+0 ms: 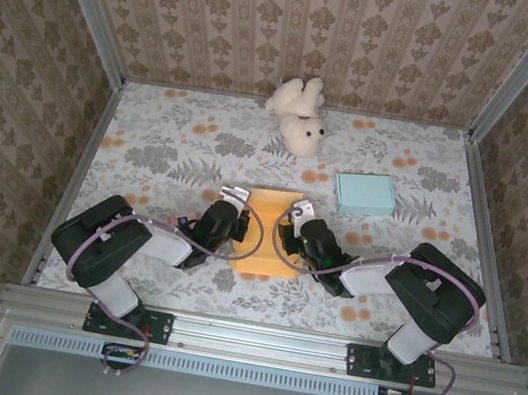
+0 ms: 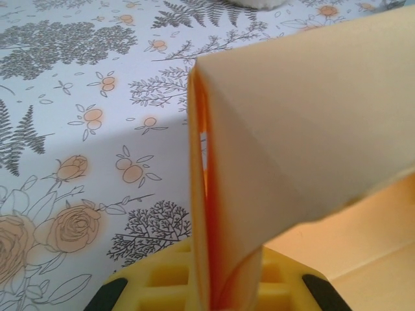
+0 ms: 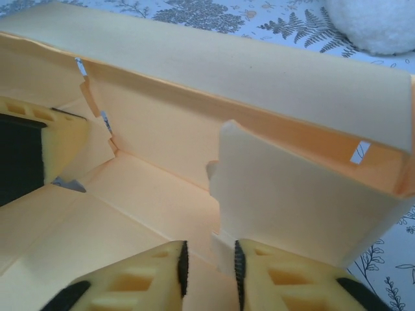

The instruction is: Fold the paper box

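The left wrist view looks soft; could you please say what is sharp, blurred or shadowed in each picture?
Left wrist view: the paper box wall near the lens is soft, the tablecloth print sharper, with a faint shadow beside the box. Right wrist view: the box interior is evenly lit; the white plush toy at top right is blurred. Top external view: even light, no glare.

Fluffy white teddy bear (image 3: 379,26) gets chopped by the right wrist cam's top edge; pale orange paper box (image 2: 311,129) overflows the left one's right edge.
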